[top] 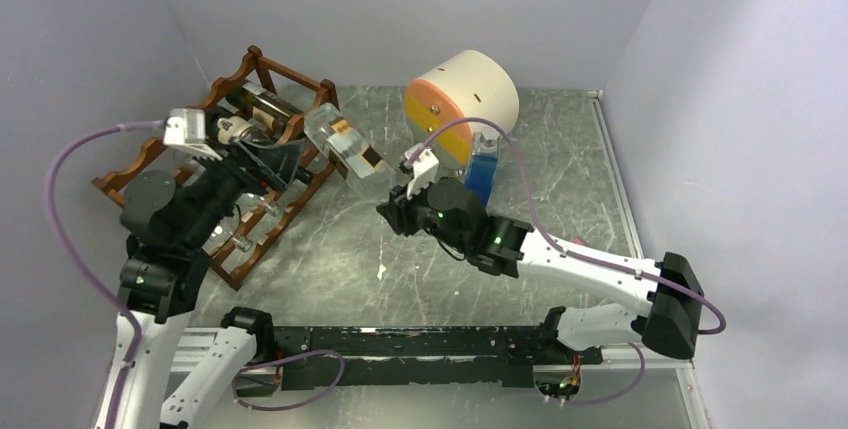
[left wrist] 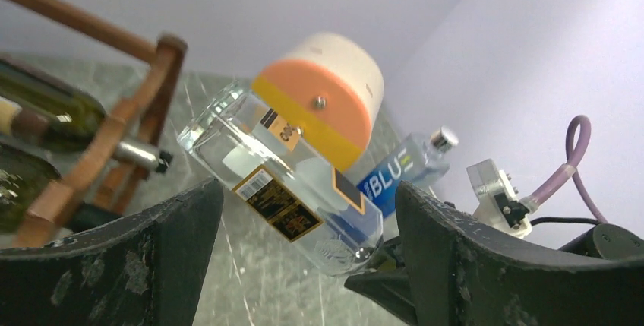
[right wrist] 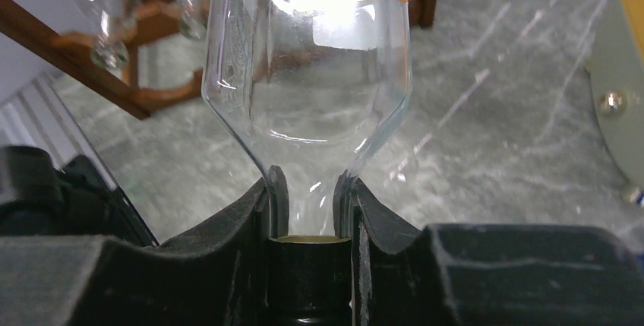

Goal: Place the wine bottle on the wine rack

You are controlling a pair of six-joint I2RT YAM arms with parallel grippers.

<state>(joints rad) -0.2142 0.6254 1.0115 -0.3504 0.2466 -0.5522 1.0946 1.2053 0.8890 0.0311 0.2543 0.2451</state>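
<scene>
The wine bottle (top: 345,144) is clear glass with black and gold labels. It is held tilted in the air, base toward the reddish-brown wooden wine rack (top: 300,76) at the left. My right gripper (top: 397,205) is shut on its neck just above the dark cap (right wrist: 307,265); the bottle (right wrist: 307,75) fills the right wrist view. My left gripper (top: 275,161) is open and empty in front of the rack. In the left wrist view its fingers (left wrist: 178,235) frame the bottle (left wrist: 288,181) without touching it. The rack (left wrist: 106,140) shows at the left there.
Dark bottles (top: 262,109) lie in the rack's upper tier and clear ones (top: 240,239) lower down. A cream and orange cylinder (top: 462,99) stands at the back, with a blue bottle (top: 483,169) in front of it, just behind my right arm.
</scene>
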